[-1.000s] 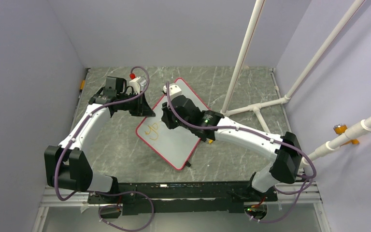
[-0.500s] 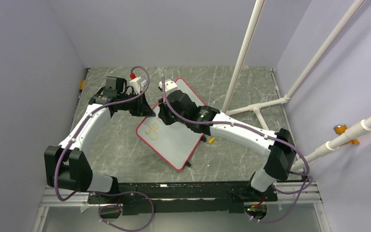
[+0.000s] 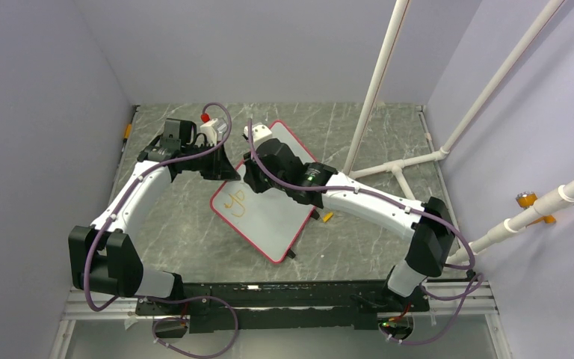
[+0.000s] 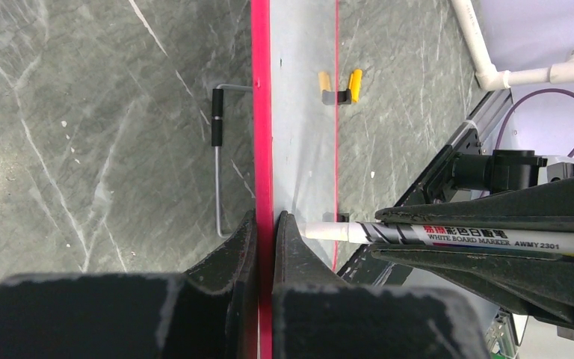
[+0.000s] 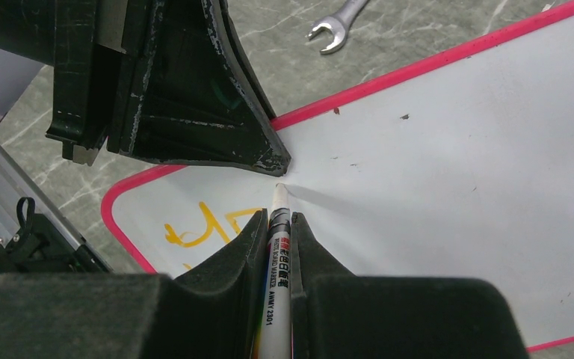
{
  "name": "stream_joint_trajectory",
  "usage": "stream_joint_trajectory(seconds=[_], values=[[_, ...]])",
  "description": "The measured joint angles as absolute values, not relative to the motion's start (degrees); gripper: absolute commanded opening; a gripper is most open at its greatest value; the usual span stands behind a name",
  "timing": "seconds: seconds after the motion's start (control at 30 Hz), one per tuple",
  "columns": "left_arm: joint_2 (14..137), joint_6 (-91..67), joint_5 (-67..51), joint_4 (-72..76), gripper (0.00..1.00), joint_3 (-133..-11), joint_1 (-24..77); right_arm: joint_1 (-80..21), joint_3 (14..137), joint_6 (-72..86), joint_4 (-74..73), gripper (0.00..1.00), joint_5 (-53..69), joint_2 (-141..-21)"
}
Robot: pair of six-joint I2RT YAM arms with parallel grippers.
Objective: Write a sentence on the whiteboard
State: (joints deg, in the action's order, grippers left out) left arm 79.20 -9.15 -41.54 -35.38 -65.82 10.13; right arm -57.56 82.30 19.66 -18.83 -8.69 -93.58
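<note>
the whiteboard (image 3: 269, 218) is lying at an angle on the grey table (image 3: 179, 217), between the two arms. the left gripper (image 4: 264, 224) is pinching the board's red frame edge between narrow jaws. the right gripper (image 5: 279, 221) is clamping a marker (image 5: 277, 254), its tip appearing to touch the white surface just beside the left gripper. the sentence (image 5: 194, 228), only a few orange strokes, is sitting near the board's rounded corner.

Left arm (image 3: 131, 200) & right arm (image 3: 374, 207) are showing white shells w/ black joints; purple cables (image 4: 545, 90) are running along them. Fingers (image 5: 194, 90) of left gripper (image 4: 265, 224) are looking black, wedge-shaped, w/ scuffed grey edges.
</note>
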Motion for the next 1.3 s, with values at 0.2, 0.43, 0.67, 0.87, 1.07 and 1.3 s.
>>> stream_joint_trajectory(seconds=[0.2,0.43,0.67,0.87,1.07,1.3], values=[[79.20,-9.10,-40.86,-35.40,0.00,-65.67,10.13,-57.56,80.40,20.03,-16.88,0.00,-8.47,-93.12],[79.20,-8.88,-40.64,-35.38,0.00,-65.58,10.13,-57.52,76.64,21.10,-16.16,0.00,-8.40,-91.20],[79.20,-8.86,-40.62,-35.38,0.00,-65.58,10.17,-57.52,74.13,22.09,-15.77,0.00,-8.45,-89.80],[79.15,-8.86,-40.64,-35.33,0.00,-65.58,10.22,-57.52,73.10,22.13,-16.03,0.00,-8.93,-89.12],[79.00,-8.84,-40.60,-35.35,0.00,-65.58,10.31,-57.52,73.17,22.09,-16.14,0.00,-9.52,-89.12],[78.76,-8.86,-40.62,-35.33,0.00,-65.58,10.44,-57.47,74.74,21.61,-18.46,0.00,-10.87,-89.69]])
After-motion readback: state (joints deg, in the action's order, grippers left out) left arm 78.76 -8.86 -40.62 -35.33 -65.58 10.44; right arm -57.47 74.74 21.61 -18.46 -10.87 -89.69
